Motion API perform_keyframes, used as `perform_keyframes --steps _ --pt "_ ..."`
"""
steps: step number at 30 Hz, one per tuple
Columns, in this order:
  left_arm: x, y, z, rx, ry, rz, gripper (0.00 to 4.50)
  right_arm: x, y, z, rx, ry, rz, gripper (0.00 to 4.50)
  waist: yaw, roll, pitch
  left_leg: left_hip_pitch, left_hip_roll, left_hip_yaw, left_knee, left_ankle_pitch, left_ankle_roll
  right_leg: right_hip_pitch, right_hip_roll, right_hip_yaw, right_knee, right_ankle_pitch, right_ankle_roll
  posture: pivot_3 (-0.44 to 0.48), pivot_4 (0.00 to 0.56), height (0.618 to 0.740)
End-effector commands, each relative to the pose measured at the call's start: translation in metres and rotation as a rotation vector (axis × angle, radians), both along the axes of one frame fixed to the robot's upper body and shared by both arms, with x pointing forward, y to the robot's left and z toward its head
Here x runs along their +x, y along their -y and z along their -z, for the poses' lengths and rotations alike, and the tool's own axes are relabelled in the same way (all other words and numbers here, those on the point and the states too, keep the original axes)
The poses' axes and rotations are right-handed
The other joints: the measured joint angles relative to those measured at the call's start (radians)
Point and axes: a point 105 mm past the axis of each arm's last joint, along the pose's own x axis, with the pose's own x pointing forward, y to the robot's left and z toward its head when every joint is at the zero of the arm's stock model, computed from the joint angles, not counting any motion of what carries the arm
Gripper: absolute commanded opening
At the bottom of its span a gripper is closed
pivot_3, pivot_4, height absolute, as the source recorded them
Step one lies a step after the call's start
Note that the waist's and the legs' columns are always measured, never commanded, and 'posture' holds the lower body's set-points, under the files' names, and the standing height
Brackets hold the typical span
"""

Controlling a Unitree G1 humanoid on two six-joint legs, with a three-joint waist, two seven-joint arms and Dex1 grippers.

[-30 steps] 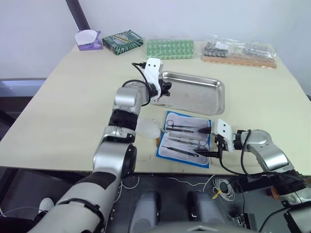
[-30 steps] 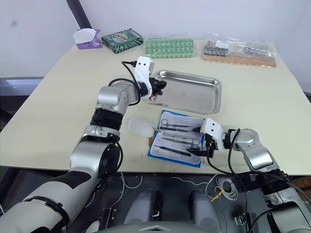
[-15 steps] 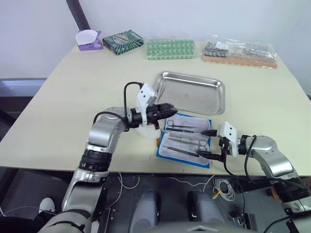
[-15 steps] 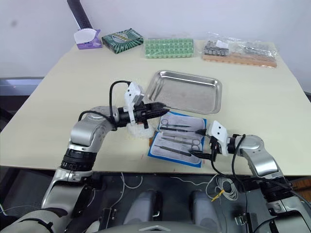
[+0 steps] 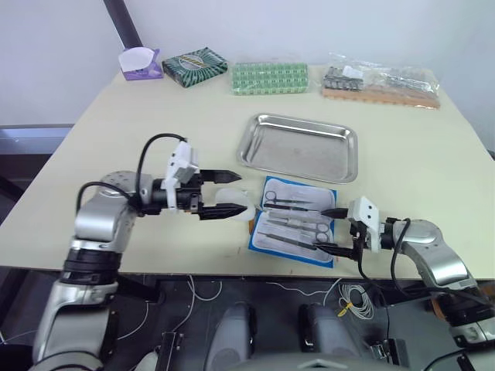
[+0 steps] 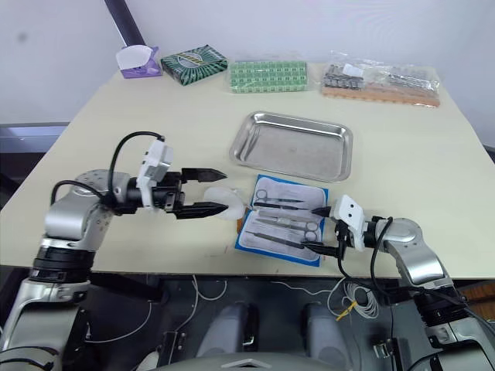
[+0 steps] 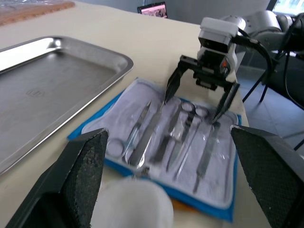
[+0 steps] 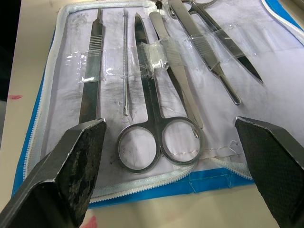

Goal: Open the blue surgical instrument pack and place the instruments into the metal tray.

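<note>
The blue surgical instrument pack (image 5: 298, 222) lies unfolded at lower centre of the head view, with the instruments (image 8: 156, 80) held under clear straps on its whitish lining. The metal tray (image 5: 298, 147) just above it holds one thin instrument at its left end, so opening looks done and the other transfers remain. The right gripper (image 5: 332, 229) spreads wide and empty over the pack's right edge; the left gripper (image 5: 230, 193), left of the pack, is also parted and holding nothing.

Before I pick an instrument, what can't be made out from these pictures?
- Blue surgical instrument pack: its left edge sits behind a white rounded object in the left eye view.
- Instruments: clear straps cross them in the right wrist view; whether they slide free is unclear.
- Metal tray: cut off by the left wrist view's edge.
- Bagged parts: too small to identify.
</note>
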Motion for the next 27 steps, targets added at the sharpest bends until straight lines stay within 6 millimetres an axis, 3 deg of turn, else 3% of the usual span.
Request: perform_keyframes --steps 1,7,10,13,27 --pt "0.002 -0.006 -0.012 0.016 0.049 -0.012 4.43 -0.004 0.005 0.005 -0.007 -0.027 0.008 4.50 0.000 0.000 0.000 0.000 0.000 0.000 0.000 0.000 0.000 0.000 0.000 0.000 0.000 0.000 0.000 0.000 0.150 0.740" --pt "0.012 0.013 -0.008 0.063 0.058 0.041 4.43 -0.003 0.004 0.004 -0.009 -0.021 0.012 4.50 0.002 0.000 0.000 0.000 -0.001 0.000 0.000 0.000 0.000 0.000 -0.001 0.000 0.000 0.000 0.000 0.000 0.150 0.740" --pt "0.019 0.025 -0.006 0.088 0.041 0.095 3.70 -0.004 0.003 0.004 -0.009 -0.022 0.014 4.50 0.002 0.000 0.000 0.000 -0.002 0.000 0.000 0.000 0.000 0.000 0.000 0.000 0.000 0.000 0.000 0.000 0.150 0.740" --pt "0.034 0.036 -0.001 0.135 0.060 0.081 2.36 -0.004 0.002 0.004 -0.009 -0.020 0.019 4.50 0.001 0.000 0.000 0.000 -0.004 0.003 0.000 0.000 0.000 0.000 0.000 -0.001 0.000 0.000 0.001 0.000 0.150 0.740" --pt "0.069 0.093 0.027 0.338 0.148 0.200 2.36 -0.004 -0.001 0.003 -0.016 -0.024 0.031 4.50 -0.001 -0.001 0.001 -0.002 -0.004 0.005 0.001 0.000 0.000 0.000 0.001 0.000 0.000 -0.001 0.001 0.000 0.150 0.740"
